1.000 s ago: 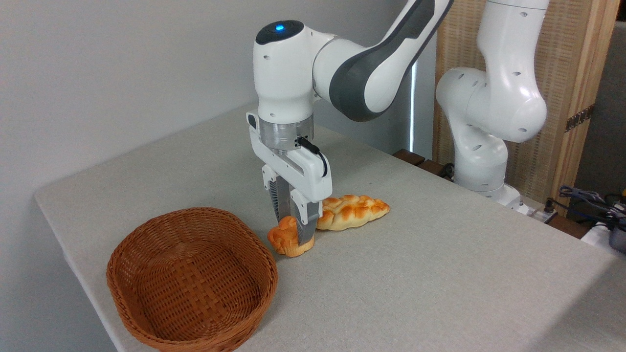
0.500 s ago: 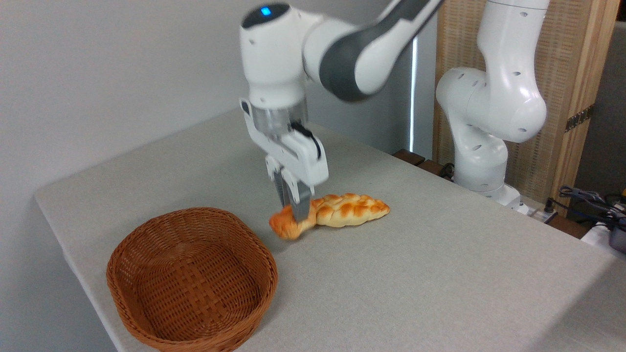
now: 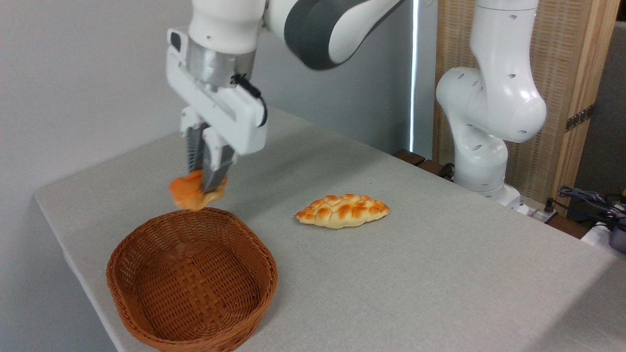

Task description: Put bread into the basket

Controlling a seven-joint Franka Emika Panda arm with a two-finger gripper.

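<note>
Bread (image 3: 188, 194), the small orange bun, hangs in the air, pinched between our gripper's (image 3: 208, 183) two fingers, which are closed narrow on its right part. We see it blurred, so its knots do not read clearly; the glazed orange side faces left and a paler patch shows lower right.

We take the basket (image 3: 191, 279) as our landmark. The bun sits clear above the basket's far rim, not touching the wicker, toward the back edge rather than over the middle. The basket is oval, reddish-brown, woven, and its bowl holds nothing we can see. It rests on the grey table (image 3: 415, 274) near the front left corner.

Our gripper points down at a slant from the white hand, with a black cable looped on its side, and the arm (image 3: 332, 24) runs up and to the right out of view.

To the right of the basket and well apart from it, a pale braided loaf (image 3: 343, 211) lies flat on the table. Farther right, beyond the table's edge, stands the arm's white base (image 3: 484, 146) in front of a wooden screen (image 3: 572, 93).
</note>
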